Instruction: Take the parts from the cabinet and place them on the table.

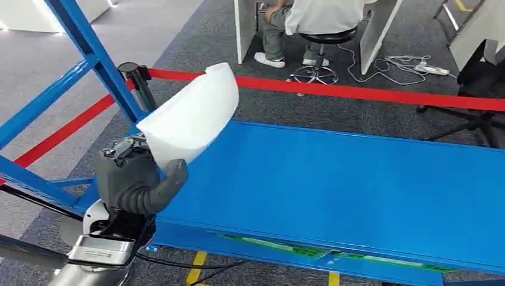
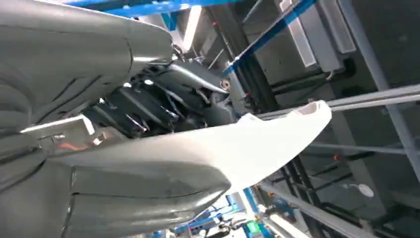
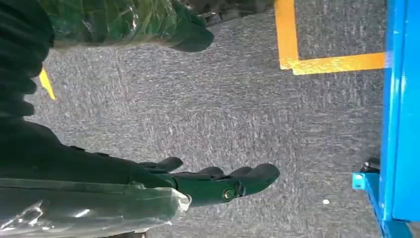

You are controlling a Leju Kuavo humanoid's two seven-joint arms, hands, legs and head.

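Observation:
My left hand [image 1: 134,179] grips a curved white plastic part [image 1: 190,116] and holds it up over the near left corner of the blue table [image 1: 333,179]. In the left wrist view the white part [image 2: 257,144] runs out from between the thick grey thumb [image 2: 138,193] and the dark fingers [image 2: 163,99]. My right hand [image 3: 223,183] hangs beside the table's blue edge [image 3: 401,109] above grey carpet, its fingers stretched out with nothing in them.
A blue rack frame [image 1: 77,53] rises at the left, next to a black post [image 1: 136,80] carrying a red barrier tape [image 1: 357,92]. Beyond the tape a person [image 1: 309,18] sits on a stool. Yellow floor lines [image 3: 317,62] mark the carpet.

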